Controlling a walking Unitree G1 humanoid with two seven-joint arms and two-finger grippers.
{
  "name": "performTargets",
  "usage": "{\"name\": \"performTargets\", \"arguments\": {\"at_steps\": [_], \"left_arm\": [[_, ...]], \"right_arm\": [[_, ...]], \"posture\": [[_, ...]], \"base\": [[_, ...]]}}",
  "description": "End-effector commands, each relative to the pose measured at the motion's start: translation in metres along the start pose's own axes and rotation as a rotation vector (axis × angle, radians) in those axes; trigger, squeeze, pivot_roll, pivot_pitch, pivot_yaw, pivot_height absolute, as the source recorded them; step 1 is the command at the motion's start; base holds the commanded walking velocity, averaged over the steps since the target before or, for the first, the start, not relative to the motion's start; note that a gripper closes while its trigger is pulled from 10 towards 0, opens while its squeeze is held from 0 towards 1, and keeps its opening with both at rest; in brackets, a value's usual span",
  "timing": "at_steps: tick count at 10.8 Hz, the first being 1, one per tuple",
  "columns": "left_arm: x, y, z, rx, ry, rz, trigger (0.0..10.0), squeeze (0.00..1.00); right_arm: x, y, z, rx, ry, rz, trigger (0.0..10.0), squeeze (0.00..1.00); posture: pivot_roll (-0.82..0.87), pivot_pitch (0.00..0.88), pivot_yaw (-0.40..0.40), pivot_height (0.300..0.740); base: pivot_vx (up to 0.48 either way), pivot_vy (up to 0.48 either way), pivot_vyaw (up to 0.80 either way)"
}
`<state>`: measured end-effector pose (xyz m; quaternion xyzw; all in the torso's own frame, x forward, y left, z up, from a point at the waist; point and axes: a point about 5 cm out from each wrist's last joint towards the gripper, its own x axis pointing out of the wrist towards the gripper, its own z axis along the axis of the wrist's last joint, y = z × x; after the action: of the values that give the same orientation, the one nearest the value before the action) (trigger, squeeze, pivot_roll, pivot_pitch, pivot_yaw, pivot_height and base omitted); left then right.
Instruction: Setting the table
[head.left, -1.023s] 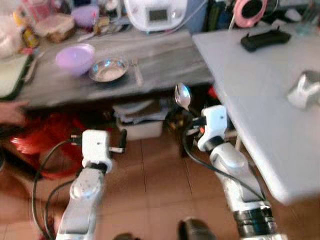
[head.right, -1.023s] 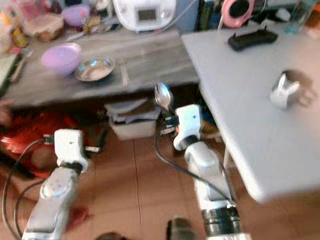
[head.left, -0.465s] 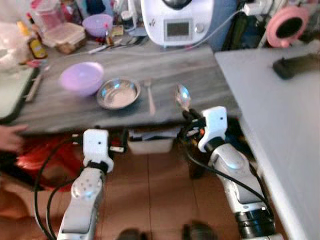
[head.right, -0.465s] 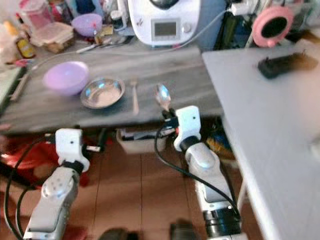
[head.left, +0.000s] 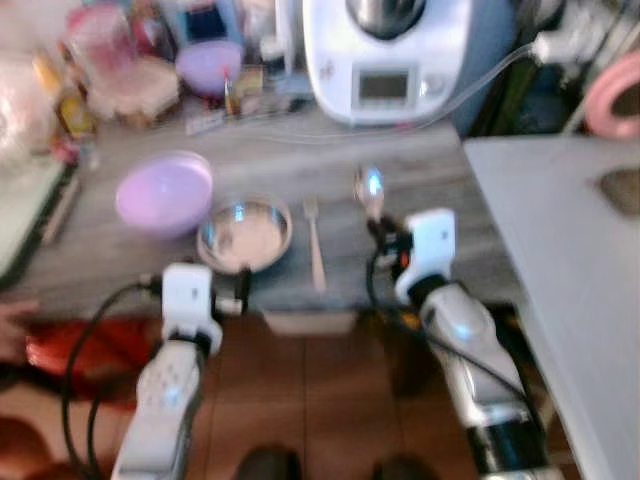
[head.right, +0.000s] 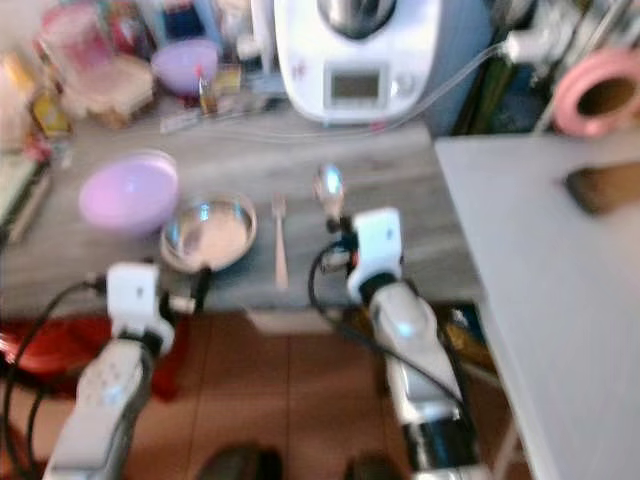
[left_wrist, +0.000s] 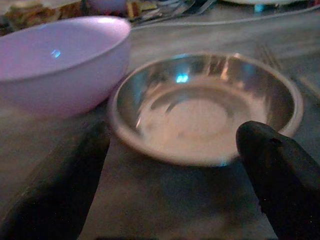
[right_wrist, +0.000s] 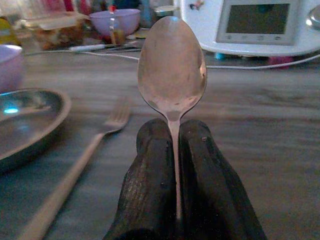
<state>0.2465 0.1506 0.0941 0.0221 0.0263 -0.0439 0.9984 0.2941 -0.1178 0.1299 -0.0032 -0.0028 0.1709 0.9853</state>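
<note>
My right gripper (head.left: 384, 232) is shut on the handle of a metal spoon (head.left: 370, 187), which points forward, about level, over the grey wooden table (head.left: 440, 190). In the right wrist view the spoon's bowl (right_wrist: 171, 65) rises from between the two closed fingers (right_wrist: 150, 165). A fork (head.left: 315, 246) lies on the table just left of it, beside a steel bowl (head.left: 245, 232) and a purple bowl (head.left: 163, 192). My left gripper (head.left: 243, 290) is open at the table's front edge, facing the steel bowl (left_wrist: 205, 110), with nothing between its fingers (left_wrist: 280, 175).
A white kitchen appliance (head.left: 385, 55) with a cable stands at the back of the grey table, among jars, a second purple bowl (head.left: 208, 65) and containers. A white table (head.left: 570, 260) adjoins on the right. Something red (head.left: 70, 350) lies under the table at the left.
The camera has moved closer to the grey table. My right gripper, still holding the spoon, is now over the tabletop, and my left gripper has reached the front edge by the steel bowl.
</note>
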Motion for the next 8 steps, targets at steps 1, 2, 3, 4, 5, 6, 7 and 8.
{"name": "performTargets", "arguments": {"at_steps": [1, 2, 3, 4, 5, 6, 7, 8], "left_arm": [[-0.003, -0.001, 0.000, 0.001, 0.002, 0.002, 10.0, 0.00], [-0.004, 0.001, -0.001, 0.002, 0.007, 0.009, 10.0, 0.00], [-0.005, 0.002, 0.000, 0.004, 0.008, 0.013, 10.0, 0.00], [-0.006, 0.003, 0.000, 0.008, 0.010, 0.015, 10.0, 0.00], [-0.009, 0.005, 0.000, 0.018, 0.020, 0.031, 10.0, 0.00], [-0.014, 0.008, -0.003, 0.029, 0.035, 0.039, 10.0, 0.00], [-0.020, 0.010, -0.006, 0.038, 0.051, 0.041, 10.0, 0.00], [-0.025, 0.012, -0.008, 0.041, 0.068, 0.041, 10.0, 0.00]], "right_arm": [[-0.002, -0.003, 0.001, -0.002, -0.002, -0.011, 10.0, 0.00], [-0.002, -0.003, 0.000, 0.007, 0.001, -0.021, 10.0, 0.00], [0.000, -0.008, -0.002, 0.051, 0.005, -0.073, 10.0, 0.00], [0.002, -0.012, -0.004, 0.099, 0.021, -0.107, 10.0, 0.00], [0.007, -0.013, -0.005, 0.117, 0.027, -0.121, 10.0, 0.00], [0.013, -0.011, -0.005, 0.150, 0.043, -0.134, 10.0, 0.00], [0.016, -0.008, -0.007, 0.171, 0.058, -0.138, 10.0, 0.00], [0.022, -0.004, -0.008, 0.199, 0.074, -0.143, 10.0, 0.00]], "posture": [[0.02, 0.109, 0.061, 0.740], [0.02, 0.111, 0.061, 0.740], [0.02, 0.115, 0.061, 0.740], [0.03, 0.128, 0.064, 0.740], [0.04, 0.137, 0.064, 0.740], [0.05, 0.145, 0.066, 0.740], [0.07, 0.159, 0.067, 0.740], [0.08, 0.171, 0.068, 0.740]], "base": [[0.000, 0.000, 0.00], [0.000, 0.000, 0.00], [0.000, 0.000, 0.00], [0.000, 0.000, 0.00], [0.000, 0.000, 0.00], [0.000, 0.000, 0.00], [0.000, 0.000, 0.00], [0.000, 0.000, 0.00]]}}
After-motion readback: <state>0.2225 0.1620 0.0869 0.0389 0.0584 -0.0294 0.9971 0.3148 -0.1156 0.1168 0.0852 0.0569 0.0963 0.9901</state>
